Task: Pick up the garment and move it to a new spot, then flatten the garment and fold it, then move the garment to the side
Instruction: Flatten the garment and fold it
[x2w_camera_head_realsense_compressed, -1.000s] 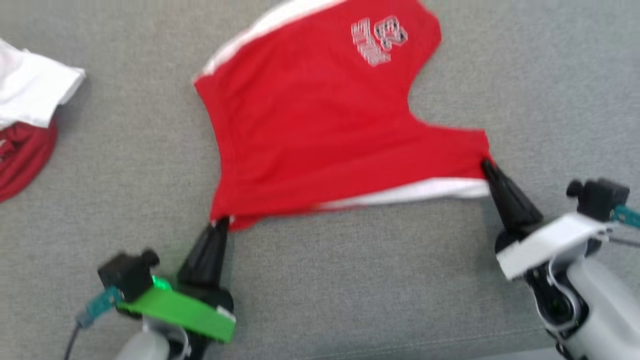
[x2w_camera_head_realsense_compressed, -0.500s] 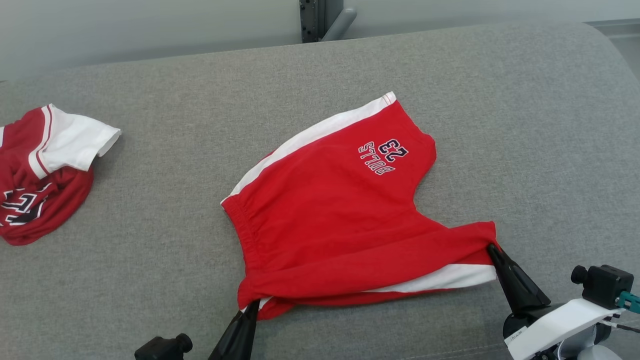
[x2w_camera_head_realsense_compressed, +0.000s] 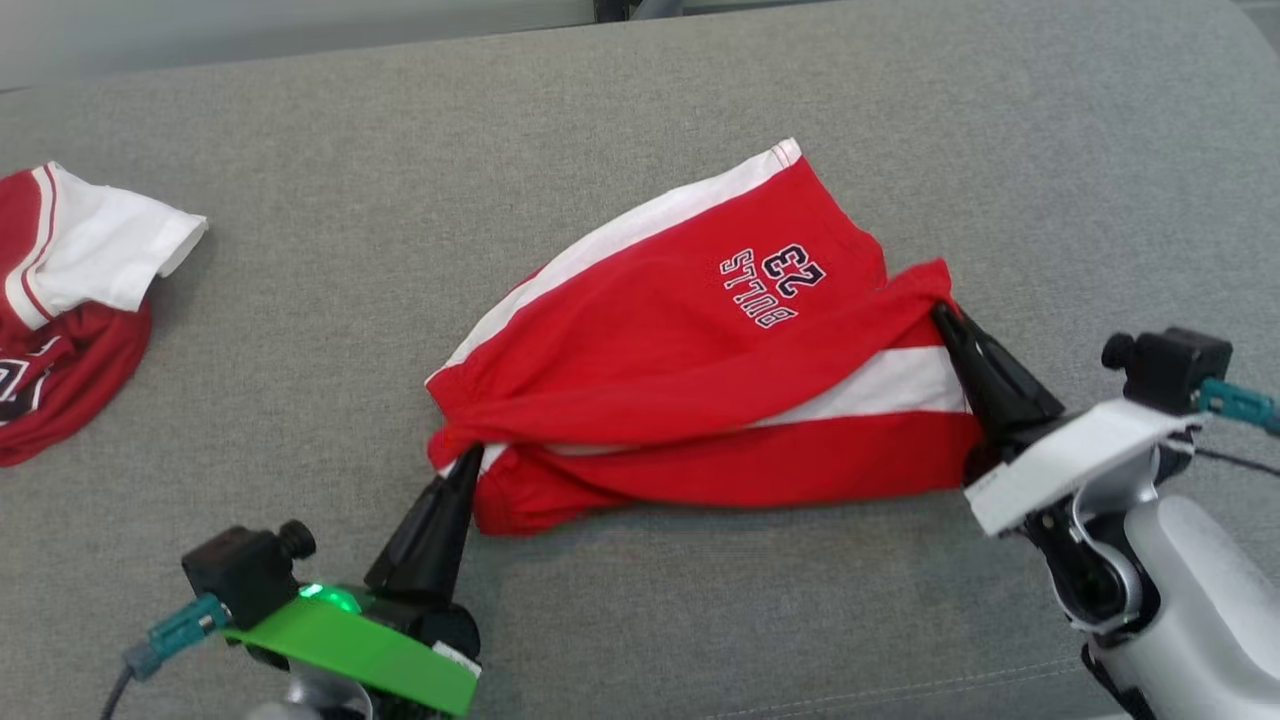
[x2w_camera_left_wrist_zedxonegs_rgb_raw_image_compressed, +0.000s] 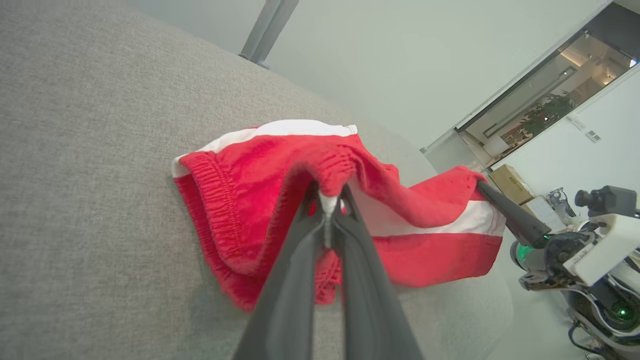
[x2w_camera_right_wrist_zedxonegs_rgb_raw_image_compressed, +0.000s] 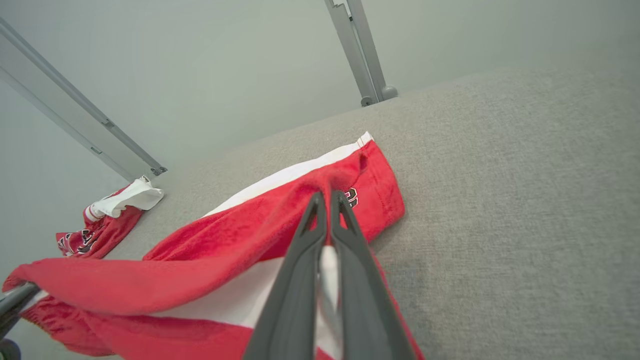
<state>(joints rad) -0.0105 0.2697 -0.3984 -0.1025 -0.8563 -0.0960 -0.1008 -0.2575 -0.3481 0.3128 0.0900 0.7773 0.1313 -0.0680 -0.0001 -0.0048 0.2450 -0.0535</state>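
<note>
Red shorts (x2w_camera_head_realsense_compressed: 690, 370) with white side stripes and a "BULLS 23" print lie on the grey cushion, their near half lifted and carried over the far half. My left gripper (x2w_camera_head_realsense_compressed: 468, 462) is shut on the waistband corner (x2w_camera_left_wrist_zedxonegs_rgb_raw_image_compressed: 327, 192) at the shorts' left end. My right gripper (x2w_camera_head_realsense_compressed: 942, 315) is shut on the leg hem corner (x2w_camera_right_wrist_zedxonegs_rgb_raw_image_compressed: 327, 200) at their right end. The lifted edge hangs between the two grippers, with the white stripe (x2w_camera_head_realsense_compressed: 880, 385) facing up. The left wrist view also catches the right gripper (x2w_camera_left_wrist_zedxonegs_rgb_raw_image_compressed: 482, 186) pinching the red cloth.
A second red and white garment (x2w_camera_head_realsense_compressed: 60, 300) lies crumpled at the cushion's far left, also seen as a garment heap (x2w_camera_right_wrist_zedxonegs_rgb_raw_image_compressed: 107, 217) in the right wrist view. The grey cushion (x2w_camera_head_realsense_compressed: 300, 150) extends wide on all sides. A metal post (x2w_camera_right_wrist_zedxonegs_rgb_raw_image_compressed: 360, 55) stands behind its back edge.
Both grippers have carried the near edge of the shorts up and away from me, folding it over the far half. The head camera has shifted between frames.
</note>
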